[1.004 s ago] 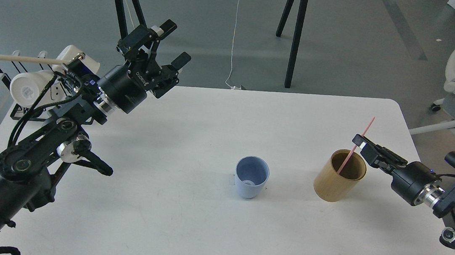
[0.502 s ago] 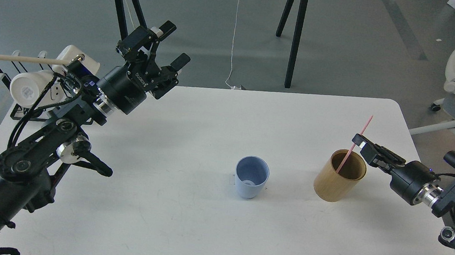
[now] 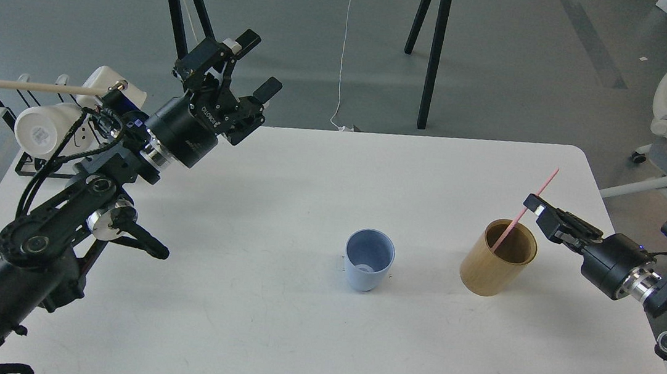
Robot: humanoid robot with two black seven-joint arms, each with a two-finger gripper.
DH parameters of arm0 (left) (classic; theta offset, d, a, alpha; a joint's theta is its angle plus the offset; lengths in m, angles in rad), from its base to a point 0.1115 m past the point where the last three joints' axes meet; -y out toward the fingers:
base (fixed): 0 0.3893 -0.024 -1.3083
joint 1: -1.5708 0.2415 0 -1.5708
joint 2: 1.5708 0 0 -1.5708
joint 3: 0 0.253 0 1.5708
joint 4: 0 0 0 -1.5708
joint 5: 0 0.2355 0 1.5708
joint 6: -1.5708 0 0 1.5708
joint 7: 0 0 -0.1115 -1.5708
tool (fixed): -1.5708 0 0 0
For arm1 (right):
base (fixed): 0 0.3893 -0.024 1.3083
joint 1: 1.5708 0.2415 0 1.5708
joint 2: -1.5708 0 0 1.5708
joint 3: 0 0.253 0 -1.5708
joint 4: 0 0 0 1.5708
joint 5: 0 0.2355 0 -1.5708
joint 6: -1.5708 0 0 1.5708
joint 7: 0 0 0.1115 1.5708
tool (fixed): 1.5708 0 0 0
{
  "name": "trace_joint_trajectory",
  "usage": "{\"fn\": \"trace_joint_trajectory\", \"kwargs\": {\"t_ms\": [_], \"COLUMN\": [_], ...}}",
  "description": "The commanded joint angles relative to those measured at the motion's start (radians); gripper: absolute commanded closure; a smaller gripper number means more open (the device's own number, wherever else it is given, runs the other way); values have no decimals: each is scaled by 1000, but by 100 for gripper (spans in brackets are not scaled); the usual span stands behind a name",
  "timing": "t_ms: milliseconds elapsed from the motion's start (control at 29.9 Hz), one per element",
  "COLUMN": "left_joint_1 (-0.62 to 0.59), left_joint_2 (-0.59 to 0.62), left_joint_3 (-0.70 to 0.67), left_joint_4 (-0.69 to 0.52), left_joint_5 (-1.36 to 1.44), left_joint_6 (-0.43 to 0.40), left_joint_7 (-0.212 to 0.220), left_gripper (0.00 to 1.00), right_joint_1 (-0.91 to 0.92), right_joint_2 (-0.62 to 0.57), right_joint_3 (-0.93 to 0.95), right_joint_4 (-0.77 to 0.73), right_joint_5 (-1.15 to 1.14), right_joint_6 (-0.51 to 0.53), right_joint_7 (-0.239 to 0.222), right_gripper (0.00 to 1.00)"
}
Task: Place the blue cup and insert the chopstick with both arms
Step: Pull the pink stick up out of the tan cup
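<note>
Slightly upward went the right pincer [image 3: 535,205]; chopstick [image 3: 530,204] tip hidden inside holder [image 3: 497,266].

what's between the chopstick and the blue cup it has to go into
The chopstick, gripped by the right hand, has its lower end inside the tan holder. Its wall faces the blue cup; bare table lies between them.

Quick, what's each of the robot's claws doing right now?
Left gripper: open, holding nothing.
Right gripper: shut on the chopstick, whose lower end sits in the wooden holder.
</note>
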Motion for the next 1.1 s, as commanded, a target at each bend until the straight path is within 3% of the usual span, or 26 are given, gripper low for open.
{"fn": "trace_joint_trajectory", "kwargs": {"t_ms": [0,569,837,1071], "left_joint_1": [0,6,40,41], "left_joint_2": [-7,-12,-1,1], "left_joint_3": [0,-2,0,5], "left_joint_4": [0,27,43,90], "left_joint_5": [0,-2,0,3], "left_joint_6": [0,0,0,0], "left_joint_7": [0,0,0,0], "left_gripper": [6,6,6,6], "right_joint_1": [1,21,115,201], "right_joint_2": [-43,-350,-324,-154], "right_joint_3": [6,55,122,83], "right_joint_4": [43,287,289,277], "right_joint_5": [2,131,155,79], "right_joint_6": [1,1,37,80], "right_joint_7": [0,0,0,0], "right_gripper": [93,95,96,96]}}
